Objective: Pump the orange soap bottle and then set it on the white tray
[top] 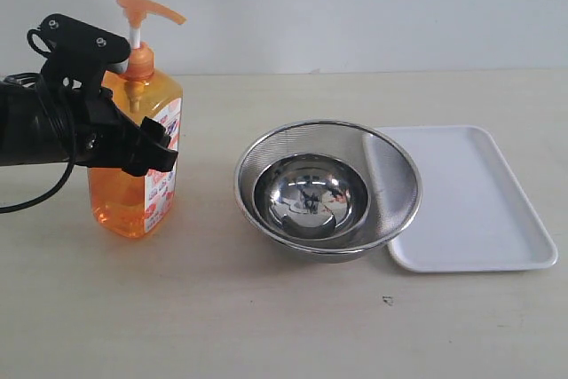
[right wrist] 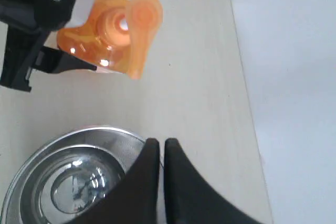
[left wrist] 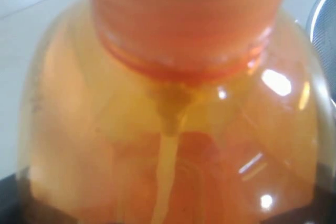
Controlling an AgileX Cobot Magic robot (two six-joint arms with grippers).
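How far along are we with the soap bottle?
Done: nothing visibly finished; the pump head stands raised. In hand: the left gripper clamps the orange soap bottle, upright on the table. Left: pumping if undone, then moving it past the mesh bowl onto the white tray.

Translucent orange soap bottle [top: 124, 203], pump head raised, upright on the bench [top: 266, 326] well left of the steel mesh bowl [top: 395, 185], clasped in my left jaws, flat white tray [top: 475, 206] just right of that bowl
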